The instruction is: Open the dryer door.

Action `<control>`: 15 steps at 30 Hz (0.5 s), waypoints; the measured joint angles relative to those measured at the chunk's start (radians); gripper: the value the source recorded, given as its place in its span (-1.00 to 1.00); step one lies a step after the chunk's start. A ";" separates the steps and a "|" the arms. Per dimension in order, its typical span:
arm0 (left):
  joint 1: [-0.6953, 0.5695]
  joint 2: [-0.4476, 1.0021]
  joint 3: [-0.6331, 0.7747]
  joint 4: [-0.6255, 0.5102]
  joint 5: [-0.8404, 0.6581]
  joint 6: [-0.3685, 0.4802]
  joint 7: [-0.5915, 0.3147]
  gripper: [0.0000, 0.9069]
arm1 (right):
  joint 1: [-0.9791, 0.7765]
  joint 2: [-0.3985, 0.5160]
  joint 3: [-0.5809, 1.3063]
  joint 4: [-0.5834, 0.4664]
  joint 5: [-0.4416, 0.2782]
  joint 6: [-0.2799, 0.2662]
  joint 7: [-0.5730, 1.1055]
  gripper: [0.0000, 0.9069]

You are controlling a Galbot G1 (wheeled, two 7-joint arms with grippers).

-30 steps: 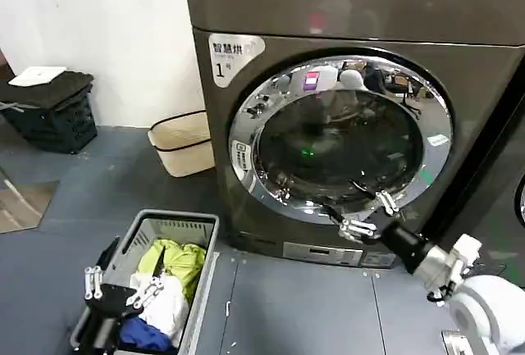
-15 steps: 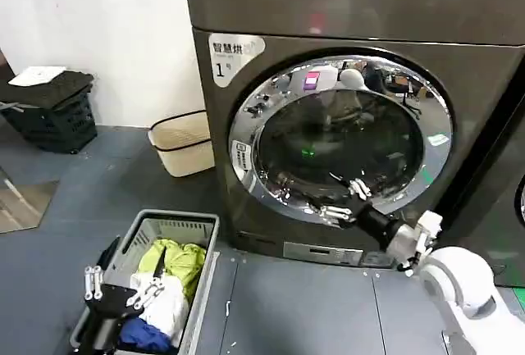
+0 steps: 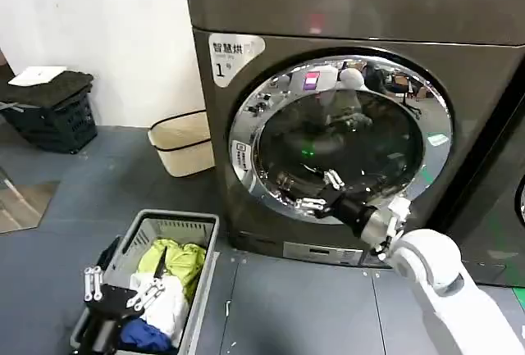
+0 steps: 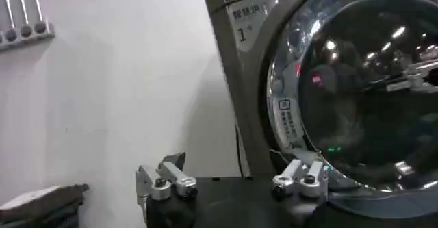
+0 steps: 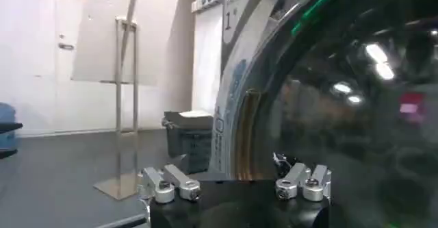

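Right claw (image 3: 318, 192) reaching at lower chrome rim of dryer door (image 3: 343, 138), fingers spread, gripping nothing; door sitting closed on dryer (image 3: 246, 150) just ahead of claw. Left claw (image 3: 119, 289) hanging low over laundry basket (image 3: 131, 240), fingers parted, empty

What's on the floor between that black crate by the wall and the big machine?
In the head view, a cream bin with dark trim stands on the grey floor between the black crate and the dryer, close beside the dryer.

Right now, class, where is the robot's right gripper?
In the head view, the right gripper is open at the lower left of the dryer door, by its chrome rim.
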 joint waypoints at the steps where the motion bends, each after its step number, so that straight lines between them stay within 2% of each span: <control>1: 0.001 -0.001 0.000 0.000 0.001 -0.001 0.000 1.00 | 0.005 0.004 -0.006 -0.005 -0.002 0.000 0.000 1.00; 15: 0.014 -0.014 0.000 -0.011 0.011 -0.004 0.000 1.00 | 0.087 0.059 -0.079 -0.085 -0.026 0.004 0.015 1.00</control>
